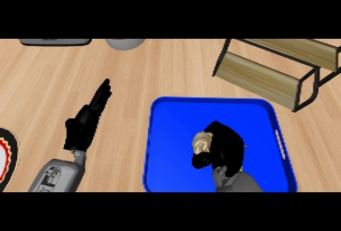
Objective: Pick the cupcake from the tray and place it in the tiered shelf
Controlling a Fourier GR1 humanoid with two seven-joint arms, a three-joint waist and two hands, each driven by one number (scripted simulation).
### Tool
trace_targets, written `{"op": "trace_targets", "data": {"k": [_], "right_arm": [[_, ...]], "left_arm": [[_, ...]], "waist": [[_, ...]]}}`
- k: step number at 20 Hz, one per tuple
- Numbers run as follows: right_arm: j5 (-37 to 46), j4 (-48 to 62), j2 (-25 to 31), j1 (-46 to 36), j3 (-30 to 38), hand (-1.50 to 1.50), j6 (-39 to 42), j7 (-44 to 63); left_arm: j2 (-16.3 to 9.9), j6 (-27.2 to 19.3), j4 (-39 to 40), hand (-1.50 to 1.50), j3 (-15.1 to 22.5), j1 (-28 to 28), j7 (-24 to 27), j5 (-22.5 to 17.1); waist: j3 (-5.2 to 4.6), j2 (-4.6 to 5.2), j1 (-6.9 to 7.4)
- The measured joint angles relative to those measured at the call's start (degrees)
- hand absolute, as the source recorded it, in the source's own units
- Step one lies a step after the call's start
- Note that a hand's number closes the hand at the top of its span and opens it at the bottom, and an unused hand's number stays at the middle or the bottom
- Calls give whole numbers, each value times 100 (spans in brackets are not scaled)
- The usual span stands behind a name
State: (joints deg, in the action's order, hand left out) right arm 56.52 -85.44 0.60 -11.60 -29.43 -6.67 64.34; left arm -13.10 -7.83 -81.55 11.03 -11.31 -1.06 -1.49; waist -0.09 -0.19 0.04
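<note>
Observed on a wooden counter (166, 72): blue tray (180, 171) at the near edge, right of centre. Inside the tray, near its middle, a cupcake (201, 143) with pale frosting, mostly covered by the right hand (223, 146). Fingers curled round the cupcake from above (only the pale left side of it showing). Cannot tell whether resting on the tray floor or lifted clear of it.

Left hand (85, 124) over bare counter left of the tray, well apart from it, fingers straight and together, pointing toward the far edge, holding nothing.

Tiered shelf (279, 67) at the far right corner of the counter: dark frame, wooden boards, nothing visible on them.

Noted also: dark flat object (54, 41) and grey round vessel (124, 43) at the far edge, left part; a plate (6, 155) with red scalloped trim, cut off at the left edge.
</note>
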Motion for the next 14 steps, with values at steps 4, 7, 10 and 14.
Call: {"op": "trace_targets", "data": {"k": [4,7,10,14], "right_arm": [[-306,625,12,-976,-209,150,-72,206],[-629,1245,13,-1834,-140,150,-147,294],[-914,1798,11,-2498,-116,150,-330,306],[-1061,2199,10,-3176,-83,150,-719,246]], "left_arm": [[-15,131,-43,0,-42,-88,-76,-18],[37,189,-37,0,34,-147,-50,6],[69,225,4,0,54,-181,-31,19],[124,222,97,0,88,-217,-4,75]], "waist": [[4,30,118],[6,67,290],[7,81,356],[8,82,378]]}}
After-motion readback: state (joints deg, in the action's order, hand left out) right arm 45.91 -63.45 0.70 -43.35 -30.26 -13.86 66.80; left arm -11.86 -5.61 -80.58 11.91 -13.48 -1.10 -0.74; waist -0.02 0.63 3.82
